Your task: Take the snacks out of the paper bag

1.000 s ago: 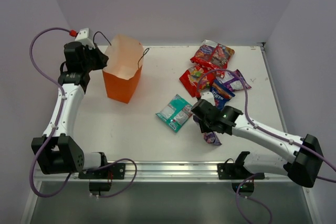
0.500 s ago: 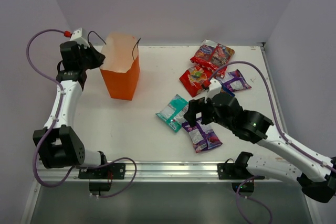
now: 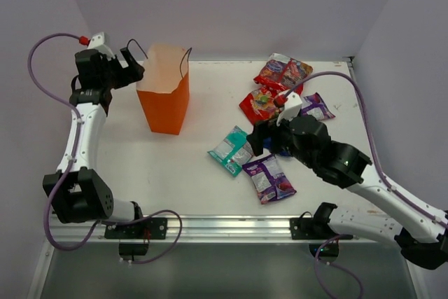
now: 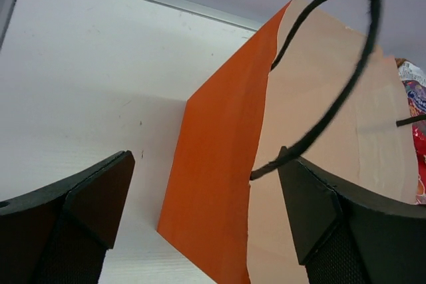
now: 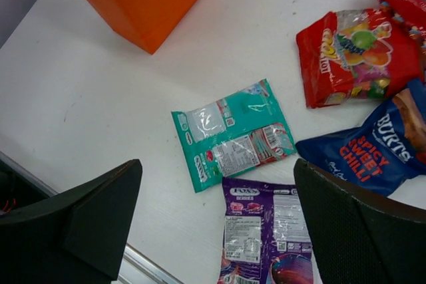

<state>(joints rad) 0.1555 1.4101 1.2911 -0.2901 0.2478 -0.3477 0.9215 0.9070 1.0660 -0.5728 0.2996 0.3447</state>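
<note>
The orange paper bag [image 3: 164, 99] stands upright at the back left, its mouth open. My left gripper [image 3: 133, 68] is open beside the bag's top left edge. In the left wrist view the bag's wall [image 4: 219, 164] and a dark loop handle [image 4: 333, 78] lie between the spread jaws of that gripper [image 4: 205, 164], which hold nothing. The snacks lie on the table to the right: a teal-white packet [image 3: 231, 150], a purple packet [image 3: 269, 178], red packets [image 3: 262, 103] and a blue one [image 5: 376, 144]. My right gripper [image 5: 218, 164] hovers open and empty above the teal packet [image 5: 233, 134] and purple packet [image 5: 269, 241].
A second red packet [image 3: 283, 73] and a small purple one [image 3: 316, 106] lie at the back right. The table's metal front rail [image 3: 231, 225] runs along the near edge. Walls close in on the left, the back and the right.
The left gripper has opened and let go of the bag's rim, and the bag now stands straighter. The right gripper released the purple packet onto the table, opened fully and lifted away.
</note>
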